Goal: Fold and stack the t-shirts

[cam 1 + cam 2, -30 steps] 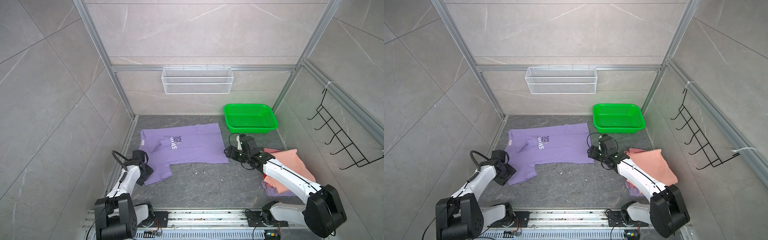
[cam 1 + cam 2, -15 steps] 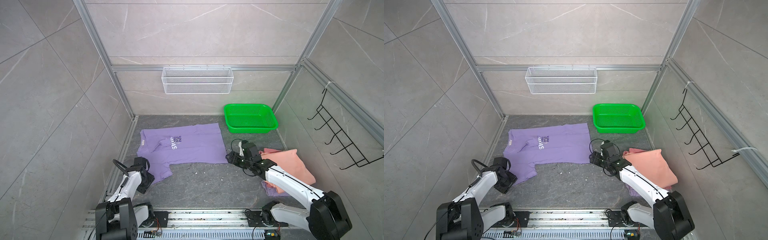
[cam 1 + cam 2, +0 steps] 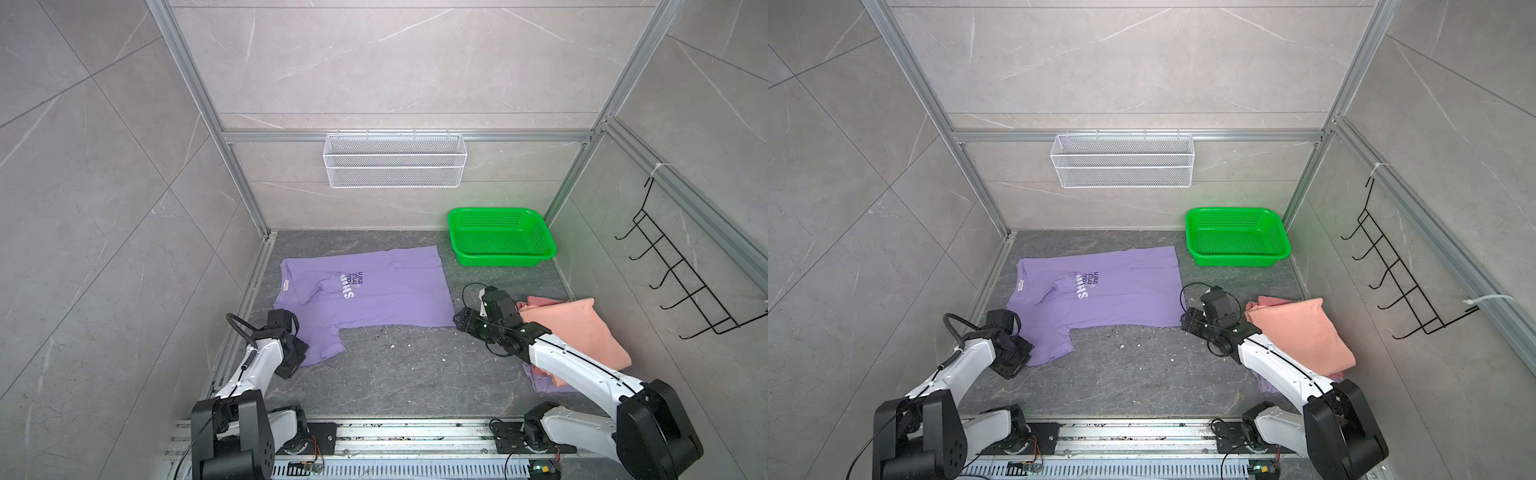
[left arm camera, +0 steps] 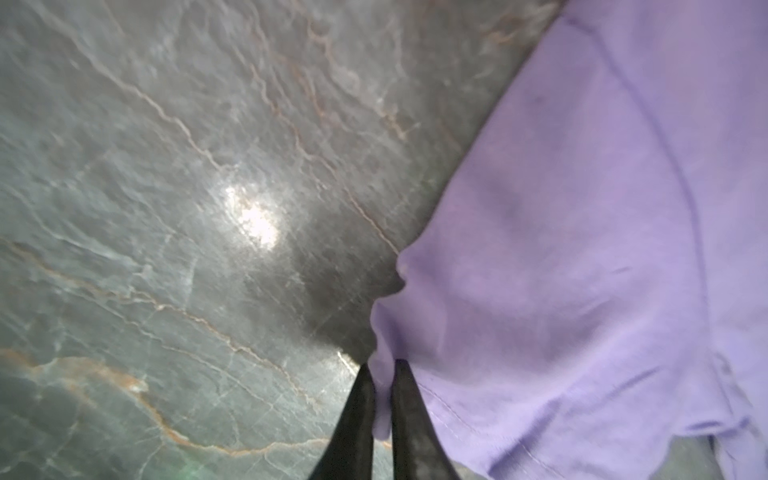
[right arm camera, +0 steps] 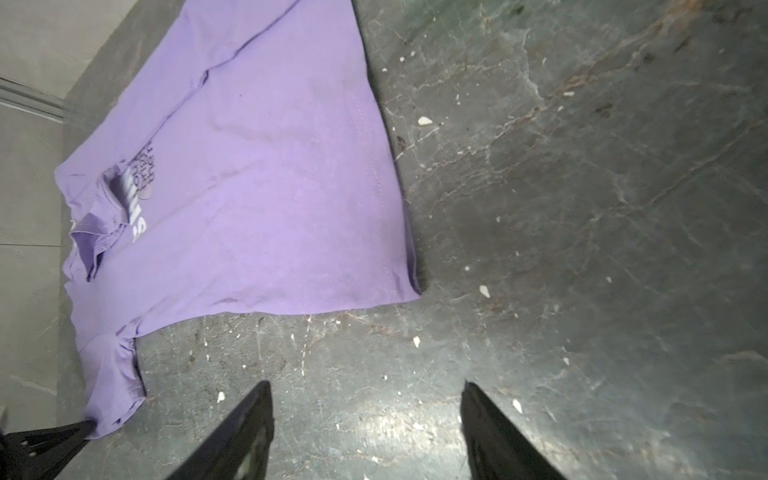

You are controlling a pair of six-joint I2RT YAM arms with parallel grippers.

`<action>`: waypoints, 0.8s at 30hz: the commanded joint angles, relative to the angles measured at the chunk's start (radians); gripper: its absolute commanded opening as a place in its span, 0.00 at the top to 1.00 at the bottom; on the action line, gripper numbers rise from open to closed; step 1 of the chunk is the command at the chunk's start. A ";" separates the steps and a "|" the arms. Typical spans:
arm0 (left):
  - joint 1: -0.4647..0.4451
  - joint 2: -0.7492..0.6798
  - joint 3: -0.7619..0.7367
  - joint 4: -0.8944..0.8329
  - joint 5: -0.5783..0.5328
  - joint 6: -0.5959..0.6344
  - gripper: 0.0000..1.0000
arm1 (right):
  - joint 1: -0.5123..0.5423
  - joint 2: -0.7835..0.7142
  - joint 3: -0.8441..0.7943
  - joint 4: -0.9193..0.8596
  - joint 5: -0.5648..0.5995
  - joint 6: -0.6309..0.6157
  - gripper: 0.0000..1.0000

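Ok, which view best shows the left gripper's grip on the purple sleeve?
Left wrist: the left gripper is shut on the purple t-shirt sleeve hem. Both top views hide the tips; right wrist shows them distantly.

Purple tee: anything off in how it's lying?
Yes. The purple tee is not flat: one sleeve is flipped onto the chest, covering part of the print. Also, white crumbs litter the floor beside it.

Dark marbled floor (image 3: 395, 382) with spread lavender tee (image 3: 374, 299), green basket (image 3: 498, 259), stack of tees (image 3: 573, 332) (salmon on top).
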 commanded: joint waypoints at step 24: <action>0.001 -0.245 0.042 0.050 0.217 0.123 1.00 | 0.125 0.430 0.125 0.069 0.204 0.291 0.49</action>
